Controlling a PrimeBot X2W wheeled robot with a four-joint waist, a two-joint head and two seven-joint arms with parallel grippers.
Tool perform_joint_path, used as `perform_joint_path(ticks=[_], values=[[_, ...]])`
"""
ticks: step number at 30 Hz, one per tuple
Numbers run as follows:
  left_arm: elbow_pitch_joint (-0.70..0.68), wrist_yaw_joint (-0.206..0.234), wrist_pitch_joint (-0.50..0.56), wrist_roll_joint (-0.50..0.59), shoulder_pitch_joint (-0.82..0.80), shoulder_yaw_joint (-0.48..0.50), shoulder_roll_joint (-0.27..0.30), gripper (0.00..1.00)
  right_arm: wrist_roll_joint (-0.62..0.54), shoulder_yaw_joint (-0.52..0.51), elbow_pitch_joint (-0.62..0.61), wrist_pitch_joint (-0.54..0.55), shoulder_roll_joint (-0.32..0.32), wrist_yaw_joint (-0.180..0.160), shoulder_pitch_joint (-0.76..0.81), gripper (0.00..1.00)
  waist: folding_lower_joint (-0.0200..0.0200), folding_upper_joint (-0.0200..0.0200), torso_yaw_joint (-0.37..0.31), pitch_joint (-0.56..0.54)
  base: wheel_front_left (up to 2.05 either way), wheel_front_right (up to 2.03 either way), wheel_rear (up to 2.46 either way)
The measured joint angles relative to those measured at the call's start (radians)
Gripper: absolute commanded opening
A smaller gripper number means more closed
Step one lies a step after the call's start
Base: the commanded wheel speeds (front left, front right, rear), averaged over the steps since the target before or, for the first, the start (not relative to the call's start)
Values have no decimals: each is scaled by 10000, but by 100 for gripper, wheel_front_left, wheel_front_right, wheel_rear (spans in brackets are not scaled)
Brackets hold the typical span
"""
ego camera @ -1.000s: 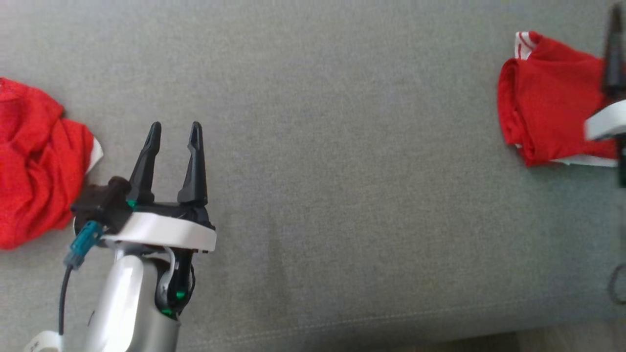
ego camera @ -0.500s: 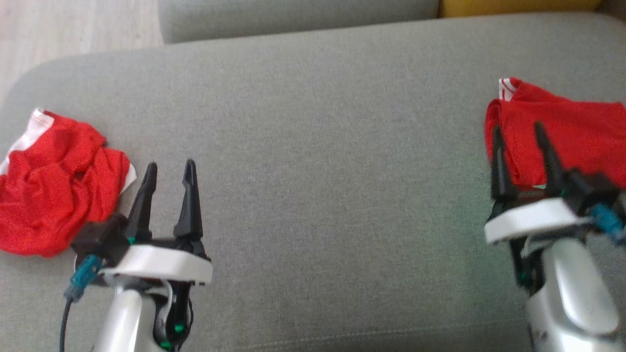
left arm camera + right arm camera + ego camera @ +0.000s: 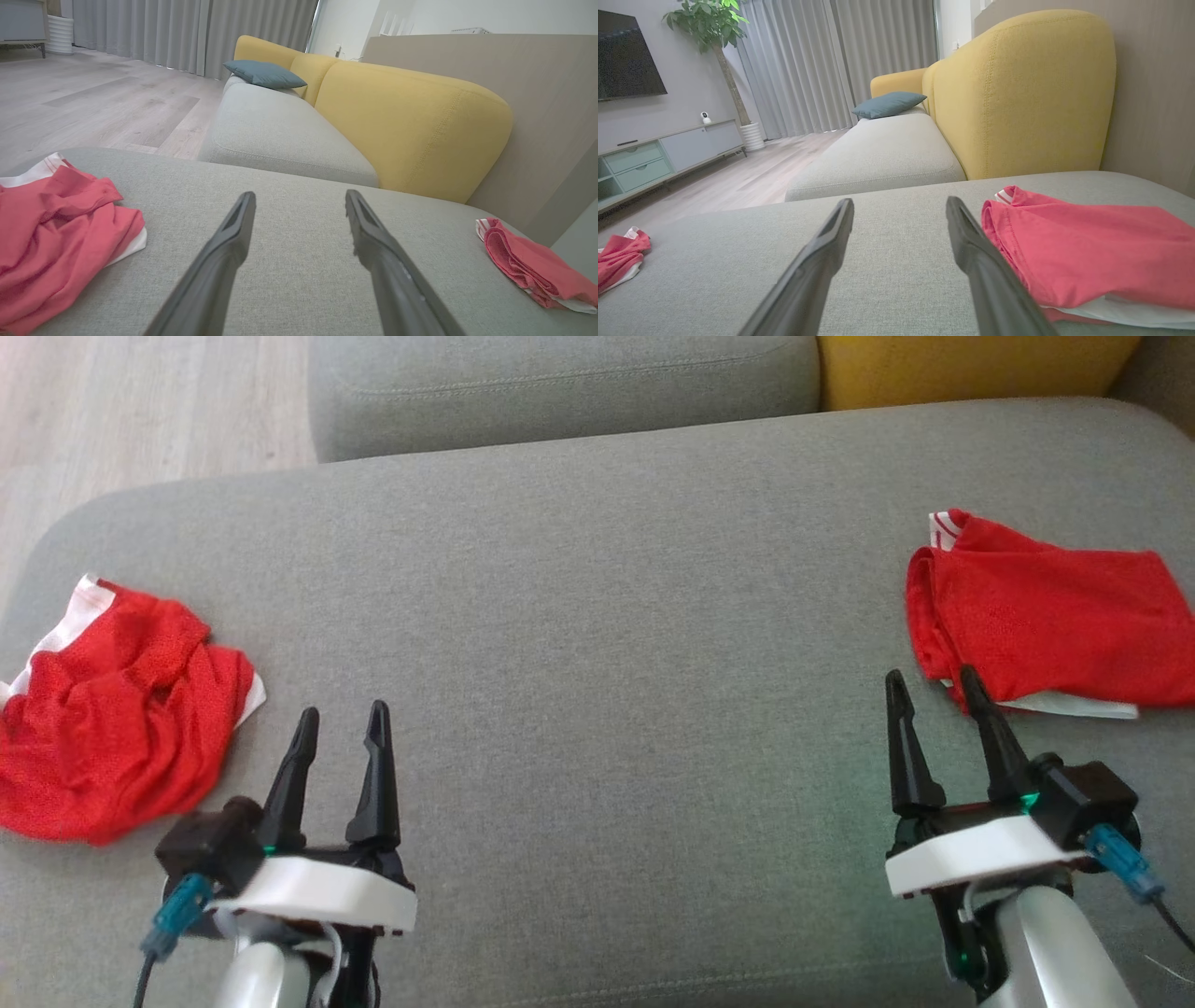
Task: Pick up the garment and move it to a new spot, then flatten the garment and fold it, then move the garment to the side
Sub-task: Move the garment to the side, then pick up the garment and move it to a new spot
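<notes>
A crumpled red garment with white trim [image 3: 112, 709] lies at the left end of the grey sofa seat [image 3: 597, 644]; in the left wrist view this crumpled garment [image 3: 56, 238] sits left of the fingers. A folded red garment [image 3: 1036, 616] rests flat at the right end, and the right wrist view shows the folded garment [image 3: 1087, 247] just right of the fingers. My left gripper [image 3: 341, 728] hovers open and empty, just right of the crumpled one. Open too, my right gripper [image 3: 934, 686] has its right fingertip at the folded garment's near-left corner.
A second grey seat cushion [image 3: 560, 383] and a yellow backrest [image 3: 971, 364] lie beyond the seat. Wooden floor [image 3: 140, 411] shows at the upper left. A blue pillow [image 3: 889, 103], a TV cabinet [image 3: 658, 154] and a potted plant [image 3: 714, 28] stand further off.
The head camera has tilted, bringing the seat's far edge and both grippers into the picture. The right gripper has drawn back off the folded garment, leaving it flat. The left gripper stays open.
</notes>
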Motion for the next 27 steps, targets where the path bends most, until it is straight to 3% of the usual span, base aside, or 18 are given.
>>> perform_joint_path(ticks=[27], values=[[-44, 167, 2, 2, 139, 33, 2, 100, 345, 232, -148, 0, 0, 0, 32, 100, 0, 0, 311, -10, 0, 0, 0]])
